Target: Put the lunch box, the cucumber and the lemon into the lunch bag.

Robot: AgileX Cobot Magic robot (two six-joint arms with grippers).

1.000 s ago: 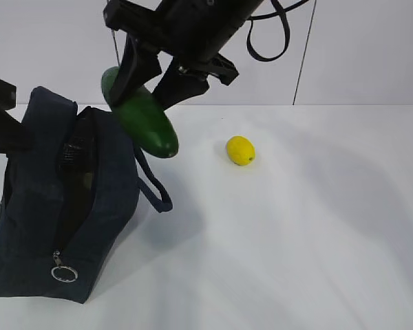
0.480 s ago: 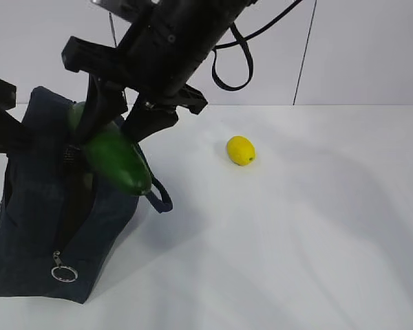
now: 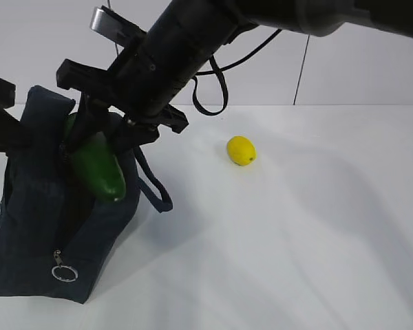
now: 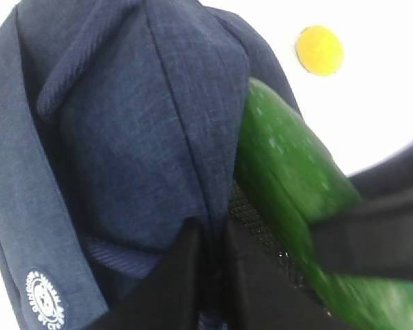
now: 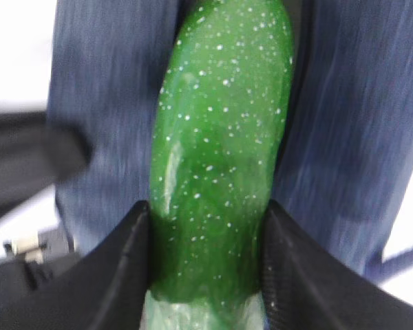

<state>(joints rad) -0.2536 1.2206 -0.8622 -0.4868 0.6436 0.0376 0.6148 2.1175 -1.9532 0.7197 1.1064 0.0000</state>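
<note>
The right gripper (image 3: 100, 141) is reaching across from the upper right and is holding the cucumber (image 3: 93, 163) between its two black fingers (image 5: 124, 261), one finger on each side of the green body. The cucumber is hanging tilted, with its rounded end pointing down and toward the near right, just over the open top of the bag (image 3: 34, 227) at the left of the table (image 3: 296, 240). In the right wrist view the cucumber is lying along the dark gap between the two navy walls of the bag (the picture is blurred, so I cannot tell if it is touching the fabric). The left gripper (image 4: 213, 275) is staying at the far left side of the bag, and its fingers are standing almost together, pinching the navy fabric at the edge of the opening. In the left wrist view the cucumber is passing just beside this pinched edge, over black mesh inside the bag, and a round white logo (image 4: 45, 298) is showing on the bag's side. The zipper ring (image 3: 64, 273) is hanging at the near end of the bag, and one loop handle (image 3: 155, 189) is falling to the right. The lemon (image 3: 240, 150) is lying alone on the table, well apart to the right of the bag.
</note>
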